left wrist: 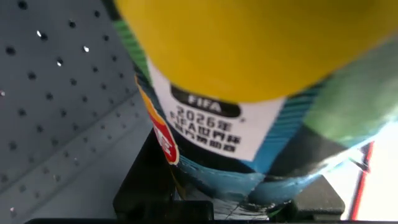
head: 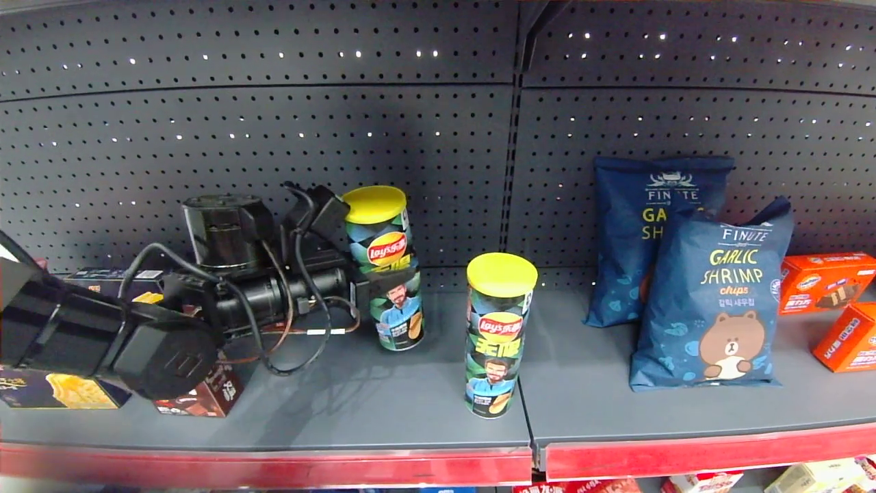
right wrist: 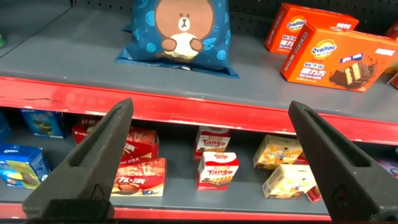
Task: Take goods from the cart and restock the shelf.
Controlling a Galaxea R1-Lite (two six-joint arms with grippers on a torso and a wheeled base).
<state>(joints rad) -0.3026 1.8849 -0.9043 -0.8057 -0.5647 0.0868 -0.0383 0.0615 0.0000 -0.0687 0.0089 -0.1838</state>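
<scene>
Right gripper (right wrist: 211, 106) hangs spread wide before the shelf's (head: 342, 418) red lip. Farther in, the left gripper (head: 391, 279) clamps a chip can (head: 387, 263) mid-body, upright near the pegboard (head: 274, 137). The can is likely light, stiff and slick-walled, so a gentle hold at the middle suits it. The deck is flat and grey, in a store aisle

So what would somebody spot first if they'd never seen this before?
Two cans with bright yellow lids jump out: the back can, gripped in the left jaws, and the front can, standing free near the front edge of the shelf. Right of them stands a big blue bag with a bear on it.
</scene>
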